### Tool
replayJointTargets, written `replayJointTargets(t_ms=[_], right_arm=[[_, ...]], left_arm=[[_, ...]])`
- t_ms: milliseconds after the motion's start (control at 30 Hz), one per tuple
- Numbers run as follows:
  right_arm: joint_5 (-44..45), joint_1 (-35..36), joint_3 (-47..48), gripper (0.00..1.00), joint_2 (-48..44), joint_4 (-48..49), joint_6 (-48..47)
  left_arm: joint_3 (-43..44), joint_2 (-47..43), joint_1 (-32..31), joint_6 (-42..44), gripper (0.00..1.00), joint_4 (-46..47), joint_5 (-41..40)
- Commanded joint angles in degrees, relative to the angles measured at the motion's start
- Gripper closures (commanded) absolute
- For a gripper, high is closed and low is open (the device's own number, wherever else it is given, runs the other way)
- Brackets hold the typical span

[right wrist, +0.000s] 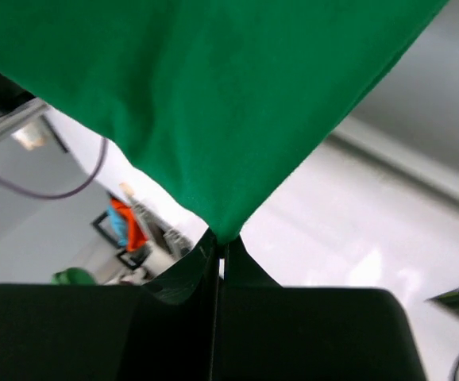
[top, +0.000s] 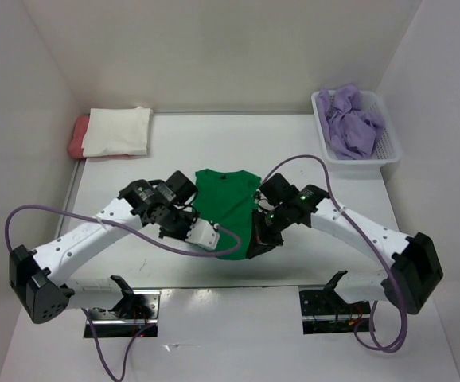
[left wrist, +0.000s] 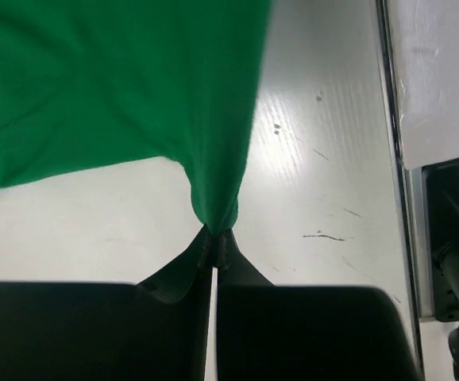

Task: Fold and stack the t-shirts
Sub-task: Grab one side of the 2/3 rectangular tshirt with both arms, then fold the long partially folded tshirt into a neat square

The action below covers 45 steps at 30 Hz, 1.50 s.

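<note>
Far left: folded cream-white t-shirt (top: 118, 131) atop salmon-red t-shirt (top: 76, 139). Centre: green t-shirt (top: 226, 203) spread, near hem corners pinched, left gripper (left wrist: 215, 238) clamped on one, right gripper (right wrist: 219, 238) on the other. Far right: white mesh basket (top: 365, 161) holds crumpled lavender t-shirt (top: 353, 119). White table (top: 309, 263), white walls (top: 214, 48).

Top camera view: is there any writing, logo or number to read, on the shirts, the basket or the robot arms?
None: no readable text in any view.
The green t-shirt, the folded cream t-shirt and the white basket are plain.
The right arm shows small green lights, not characters.
</note>
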Motion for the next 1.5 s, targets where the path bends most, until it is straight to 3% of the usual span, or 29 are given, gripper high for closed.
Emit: replayJointTargets(t_ms=[0,200,300,533,667,1033,1267,1467], right_arm=[[-2.7,0.8,3.7,1.00,-5.1,-5.1,6.9],[-5.9,-2.0,7.0,1.00,-4.6,-5.1,6.1],[-7.1,-12.6,10.0,1.00,-2.0,-7.2,-1.3],[-7.1,-20.8,17.9,1.00,9.8,-10.3,-13.4],[-7.1,-23.9,21.2,1.00,16.6,-8.7,-15.5],[-10.6,-28.2,26.0,1.00,28.4,-1.3,-17.2],[-11.3,-31.0,28.9,0.99,33.1,5.2,-13.6],[-11.3,-31.6,30.9,0.99,37.0,8.3,-11.7]], left_arm=[[8.5,-0.2,-0.2,-7.3,1.00,-8.0,5.4],[16.5,4.9,6.7,-10.2,1.00,-4.7,5.4],[18.5,9.3,10.5,-10.8,1.00,-0.8,3.9],[21.5,17.8,14.1,-14.0,1.00,8.9,1.2],[23.4,21.9,15.9,-15.3,1.00,14.7,-1.0],[16.0,24.1,16.4,-16.3,1.00,27.5,-6.8],[13.7,27.3,17.0,-17.6,1.00,35.1,-10.1],[27.7,38.4,21.1,-20.8,1.00,30.0,-7.4]])
